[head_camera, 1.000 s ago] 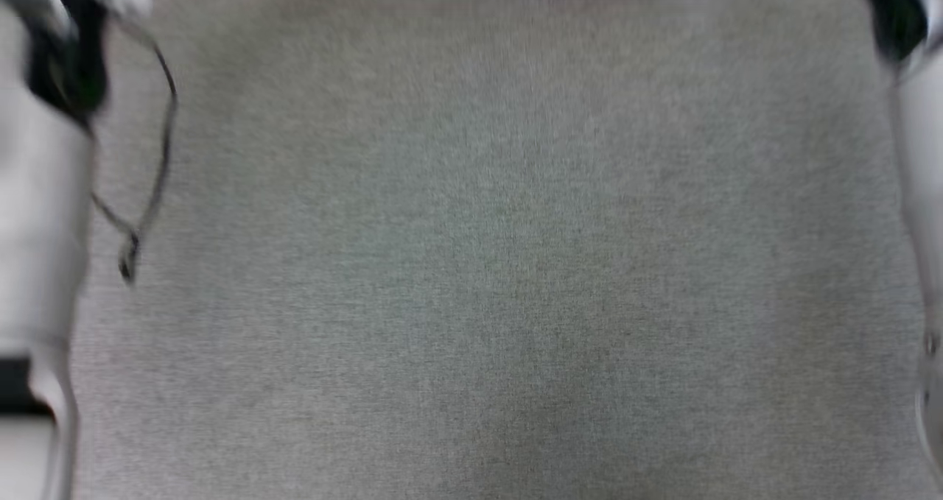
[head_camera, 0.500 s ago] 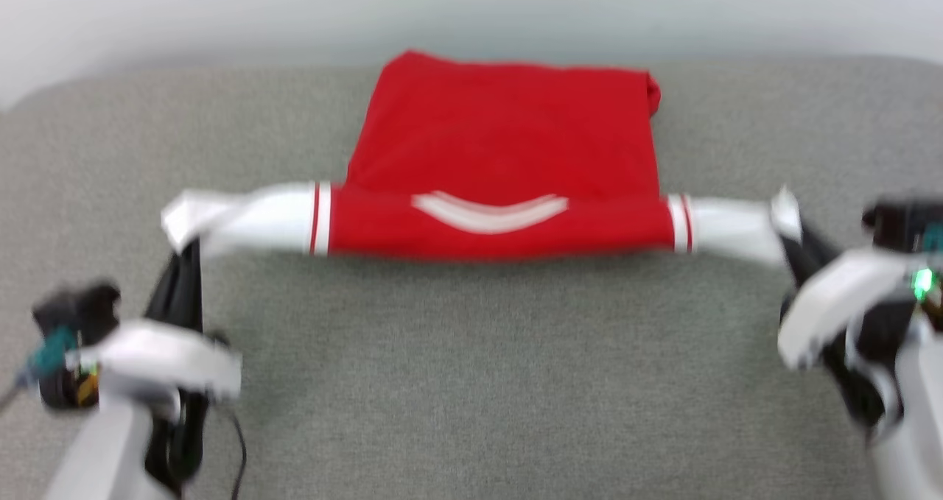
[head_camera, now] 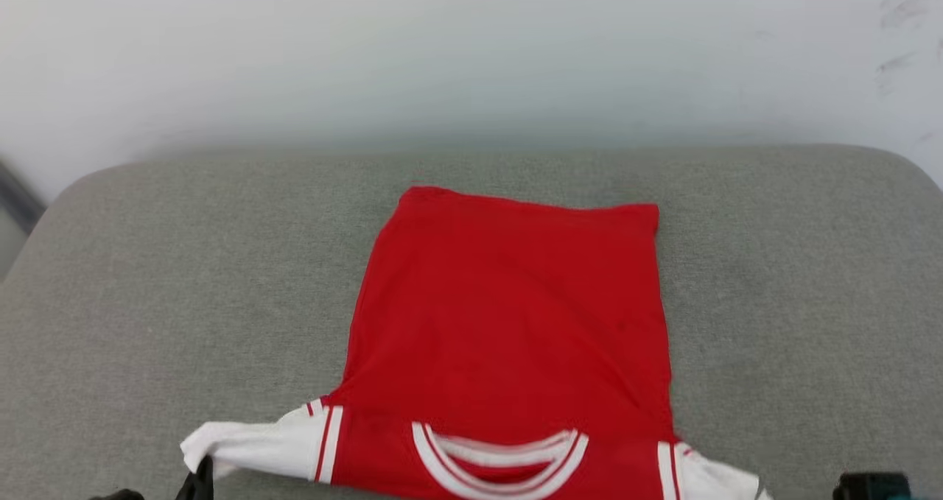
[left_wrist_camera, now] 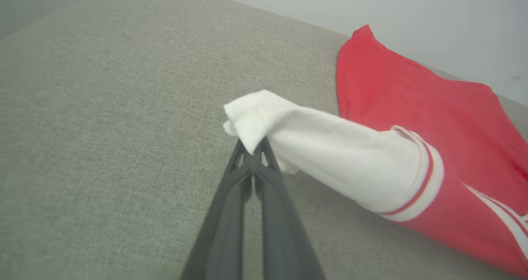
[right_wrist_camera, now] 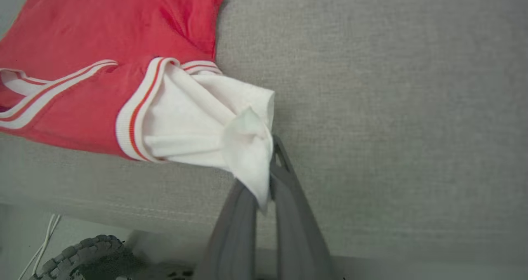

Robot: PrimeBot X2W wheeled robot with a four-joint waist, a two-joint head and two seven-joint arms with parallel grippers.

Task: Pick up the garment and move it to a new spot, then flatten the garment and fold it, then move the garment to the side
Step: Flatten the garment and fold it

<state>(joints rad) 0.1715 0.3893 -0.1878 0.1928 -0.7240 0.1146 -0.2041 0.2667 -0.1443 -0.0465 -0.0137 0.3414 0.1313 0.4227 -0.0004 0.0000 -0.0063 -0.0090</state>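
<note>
The garment (head_camera: pixel 508 323) lies spread on the grey padded surface (head_camera: pixel 147 264), plain red side up, with the striped neck trim (head_camera: pixel 501 452) toward me; its lettering is hidden. My left gripper (left_wrist_camera: pixel 252 150) is shut on the tip of the white sleeve (left_wrist_camera: pixel 338 152), holding it just above the surface. In the head view its dark fingertips (head_camera: pixel 200 478) show under that sleeve at the bottom left. My right gripper (right_wrist_camera: pixel 266 185) is shut on the bunched end of the other white sleeve (right_wrist_camera: pixel 198 119), near the surface's front edge.
A pale wall (head_camera: pixel 471 58) rises behind the surface's rounded far edge. Bare grey fabric lies on both sides of the garment. Below the front edge, the right wrist view shows the floor, a ribbed wheel (right_wrist_camera: pixel 82 253) and a white cable (right_wrist_camera: pixel 41 238).
The head camera has swung up from bare grey fabric to the garment and the wall. The garment now sits lower in the picture. Both grippers still hold the sleeves.
</note>
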